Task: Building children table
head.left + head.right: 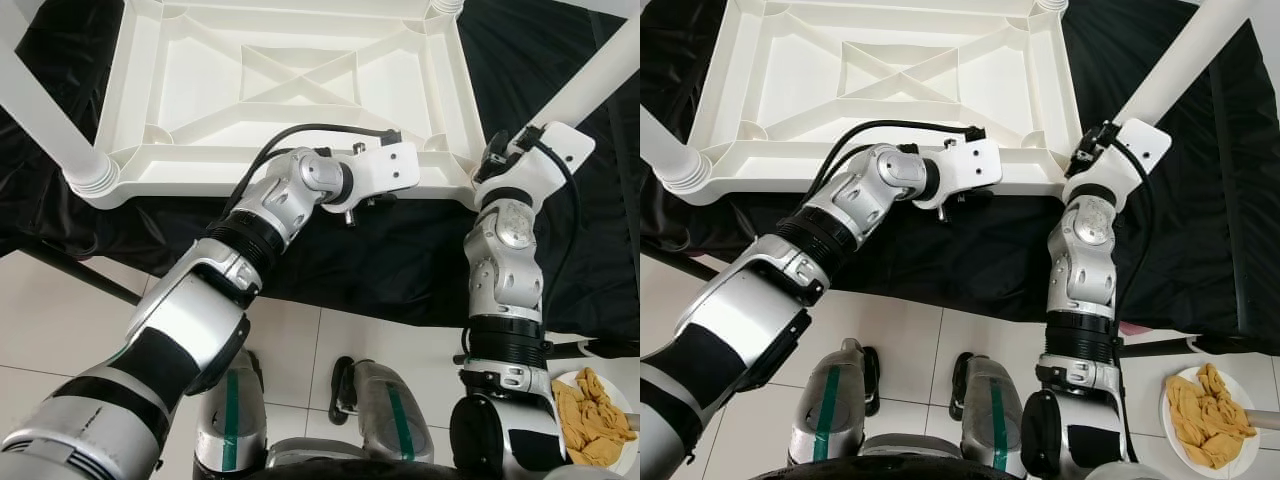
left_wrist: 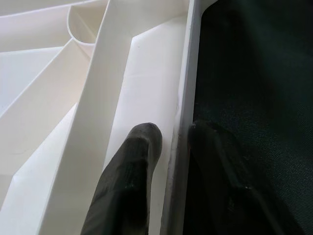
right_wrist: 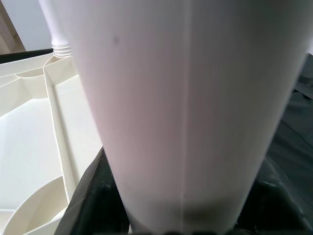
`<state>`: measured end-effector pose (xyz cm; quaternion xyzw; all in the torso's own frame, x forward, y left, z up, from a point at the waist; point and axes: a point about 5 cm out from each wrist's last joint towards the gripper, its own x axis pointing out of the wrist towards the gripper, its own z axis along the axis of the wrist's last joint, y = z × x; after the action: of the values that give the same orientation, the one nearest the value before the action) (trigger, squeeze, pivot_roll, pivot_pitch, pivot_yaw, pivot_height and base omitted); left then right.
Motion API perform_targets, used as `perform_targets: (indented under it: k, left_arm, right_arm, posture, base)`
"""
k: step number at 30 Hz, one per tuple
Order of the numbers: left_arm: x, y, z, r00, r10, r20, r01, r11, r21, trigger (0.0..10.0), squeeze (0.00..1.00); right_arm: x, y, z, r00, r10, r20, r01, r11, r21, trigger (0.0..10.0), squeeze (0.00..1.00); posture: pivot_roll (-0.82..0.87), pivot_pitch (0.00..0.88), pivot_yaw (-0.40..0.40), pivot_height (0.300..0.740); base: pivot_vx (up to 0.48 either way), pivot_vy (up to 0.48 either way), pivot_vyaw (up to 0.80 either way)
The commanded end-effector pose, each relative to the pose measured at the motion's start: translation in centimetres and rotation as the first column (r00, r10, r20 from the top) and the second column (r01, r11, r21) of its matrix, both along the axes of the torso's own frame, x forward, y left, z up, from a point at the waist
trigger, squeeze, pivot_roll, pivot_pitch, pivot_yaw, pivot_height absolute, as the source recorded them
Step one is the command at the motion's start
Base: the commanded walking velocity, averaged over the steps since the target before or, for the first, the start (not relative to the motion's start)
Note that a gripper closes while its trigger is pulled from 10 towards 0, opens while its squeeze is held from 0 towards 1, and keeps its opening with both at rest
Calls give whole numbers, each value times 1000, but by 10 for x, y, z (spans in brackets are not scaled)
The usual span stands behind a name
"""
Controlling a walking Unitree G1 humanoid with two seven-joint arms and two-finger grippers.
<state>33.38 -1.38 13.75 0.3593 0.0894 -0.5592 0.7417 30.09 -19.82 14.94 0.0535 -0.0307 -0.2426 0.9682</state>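
The white plastic tabletop [image 1: 280, 90] lies upside down on a black cloth [image 1: 400, 260], ribs and corner sockets facing up, so the legs can be fitted from above.

The left pincer [image 2: 171, 142] straddles the near rim of the tabletop: one finger [image 2: 132, 166] sits inside the frame and the other outside on the cloth side, the rim wall between them. They look closed on that rim, most likely to keep the top from sliding while a leg is worked in.

The right pincer [image 3: 181, 215] is at the near right corner, wrapped around a white leg [image 3: 181, 98] that rises straight ahead of it; dark finger parts show on both sides of the tube, so it appears clamped on the leg. This is probably the seating or turning of the leg into its corner socket.

Beyond and to the left of the left pincer, another leg [image 1: 50, 130] already stands in the near left corner, leaning outward, its ribbed collar at the socket. Two more leg bases show at the far corners.

Below the right pincer, beside the robot's feet on the tiled floor [image 1: 330, 340], sits a plate [image 1: 1210, 410] of yellow cloth or food, well clear of the work. A dark bar [image 1: 70, 265] under the cloth's edge runs near the left arm.
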Motion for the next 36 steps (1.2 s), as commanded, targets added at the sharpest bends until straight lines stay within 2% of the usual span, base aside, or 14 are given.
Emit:
perform_targets:
  k: [1, 2, 3, 9, 10, 14, 23, 24, 27, 28, 29, 31, 33, 36]
  left_arm:
    - [-3, 7, -19, 998, 28, -64, -24, 998, 55, 10000, 0]
    - [-3, 7, -19, 998, 27, -64, -24, 998, 56, 10000, 0]
    - [-4, 6, -19, 998, 26, -63, -23, 998, 56, 10000, 0]
    - [-3, 6, -19, 998, 26, -62, -23, 998, 57, 10000, 0]
    - [-3, 6, -19, 998, 26, -61, -23, 998, 57, 10000, 0]
    - [-3, 6, -19, 998, 27, -58, -24, 998, 57, 10000, 0]
    - [-4, 6, -19, 998, 26, -59, -23, 998, 55, 10000, 0]
    - [-4, 5, -19, 998, 25, -59, -22, 998, 55, 10000, 0]
    - [-4, 5, -20, 998, 25, -59, -22, 998, 55, 10000, 0]
    - [-4, 5, -19, 998, 25, -59, -22, 998, 54, 10000, 0]
    - [-4, 5, -19, 998, 26, -57, -23, 998, 54, 10000, 0]
    - [-4, 5, -19, 998, 26, -57, -23, 998, 54, 10000, 0]
    - [-4, 5, -19, 998, 27, -57, -24, 998, 54, 10000, 0]
    - [-3, 5, -19, 998, 26, -56, -23, 998, 54, 10000, 0]
  right_arm:
    - [-4, -2, -10, 998, -24, -50, 25, 1000, 14, 0, 0]
    - [-4, -4, -9, 999, -26, -47, 26, 1000, 17, 6980, 0]
    - [-4, -7, -9, 998, -29, -49, 30, 999, 15, 10000, 0]
    - [-1, -14, -5, 999, 22, -28, -22, 1000, 0, 10000, 39]
    - [1, -17, -4, 998, 54, -21, -55, 998, -9, 10000, 1000]
    - [4, -28, 5, 989, 144, 15, -143, 988, -56, 10000, 1000]
    - [8, -34, 14, 958, 285, 35, -281, 956, -80, 10000, 1000]
    - [9, -29, 17, 925, 376, 49, -371, 925, -85, 10000, 0]
    - [9, -25, 19, 893, 445, 69, -439, 894, -87, 10000, 0]
    - [7, -18, 22, 826, 556, 92, -549, 830, -95, 10000, 0]
    - [6, -15, 21, 791, 605, 92, -597, 796, -100, 10000, 0]
    - [6, -15, 21, 791, 605, 92, -597, 796, -100, 10000, 0]
    - [4, -12, 18, 723, 688, 67, -678, 725, -123, 10000, 0]
    - [4, -12, 16, 691, 721, 47, -711, 690, -135, 10000, 0]
  posture:
    - [41, 57, -47, 740]
    - [41, 55, -47, 740]
    - [42, 54, -48, 740]
    - [41, 46, -49, 740]
    - [42, 44, -50, 740]
    - [41, 37, -54, 740]
    - [39, 30, -58, 740]
    - [40, 28, -61, 740]
    - [40, 27, -62, 740]
    - [43, 24, -63, 740]
    - [44, 24, -62, 740]
    - [44, 24, -62, 740]
    - [43, 24, -60, 740]
    - [42, 25, -56, 740]
  base:
    - [0, 0, 0]
    - [0, 0, 0]
    - [0, 0, 0]
    - [0, 0, 0]
    - [0, 0, 0]
    - [0, 0, 0]
    - [0, 0, 0]
    - [0, 0, 0]
    - [0, 0, 0]
    - [0, 0, 0]
    - [0, 0, 0]
    - [0, 0, 0]
    - [0, 0, 0]
    - [0, 0, 0]
